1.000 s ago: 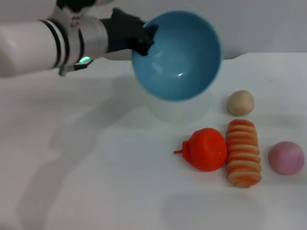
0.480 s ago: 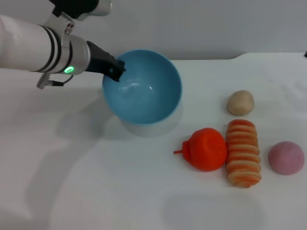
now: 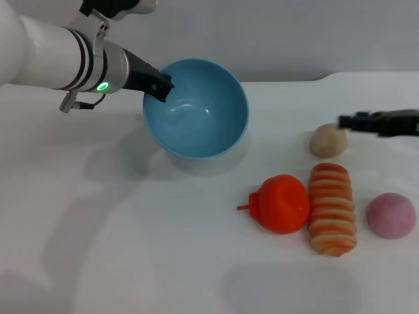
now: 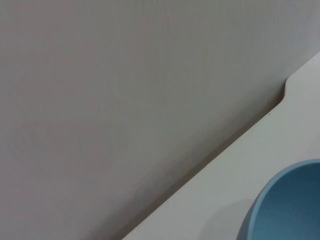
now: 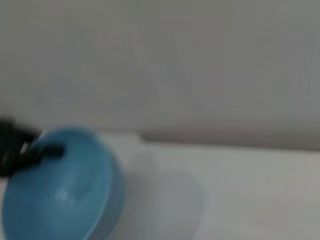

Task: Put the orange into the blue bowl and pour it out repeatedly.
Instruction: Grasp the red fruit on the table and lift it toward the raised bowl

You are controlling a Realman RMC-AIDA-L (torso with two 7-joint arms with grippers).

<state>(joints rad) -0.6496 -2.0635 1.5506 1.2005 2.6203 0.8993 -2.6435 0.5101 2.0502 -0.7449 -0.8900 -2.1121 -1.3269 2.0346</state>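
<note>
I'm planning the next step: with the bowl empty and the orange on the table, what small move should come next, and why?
Probably the right gripper should come down toward the orange. It now reaches in above the tan ball, the orange lies free beside the bread loaf, and the left gripper holds the empty blue bowl by its rim, slightly tilted.

White left arm with black bands, green light, black claw.
</note>
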